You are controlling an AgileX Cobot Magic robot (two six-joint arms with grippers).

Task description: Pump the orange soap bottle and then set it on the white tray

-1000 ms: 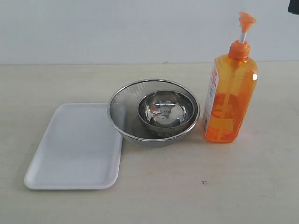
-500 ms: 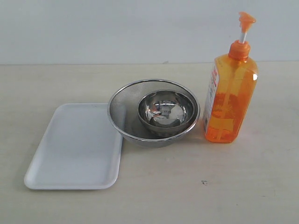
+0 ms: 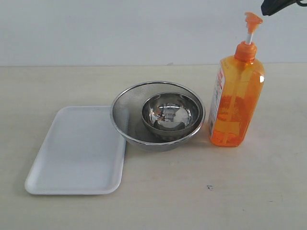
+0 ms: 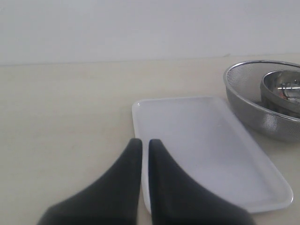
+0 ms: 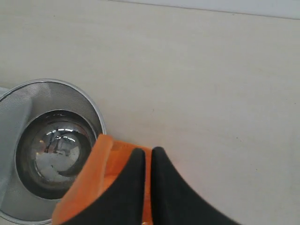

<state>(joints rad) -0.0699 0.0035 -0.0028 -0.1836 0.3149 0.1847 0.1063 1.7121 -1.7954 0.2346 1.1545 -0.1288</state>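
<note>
The orange soap bottle (image 3: 236, 100) stands upright at the right of the table, its pump head (image 3: 253, 20) raised on a white stem. My right gripper (image 3: 273, 6) enters at the top right corner, just above and right of the pump head, shut and empty. In the right wrist view the shut right gripper (image 5: 147, 151) hovers over the orange pump head (image 5: 96, 176). The white tray (image 3: 79, 151) lies flat at the left. In the left wrist view my left gripper (image 4: 142, 141) is shut and empty, over the near edge of the white tray (image 4: 206, 145).
A steel mesh bowl (image 3: 125, 112) with a smaller steel bowl (image 3: 170, 112) inside sits between tray and bottle, touching the tray's corner. The same bowls (image 5: 51, 150) show under the right wrist, and the mesh bowl (image 4: 255, 115) beside the tray in the left wrist view.
The right gripper has come into the exterior view at the top right, near the pump head. Bottle, bowls and tray have not moved.
</note>
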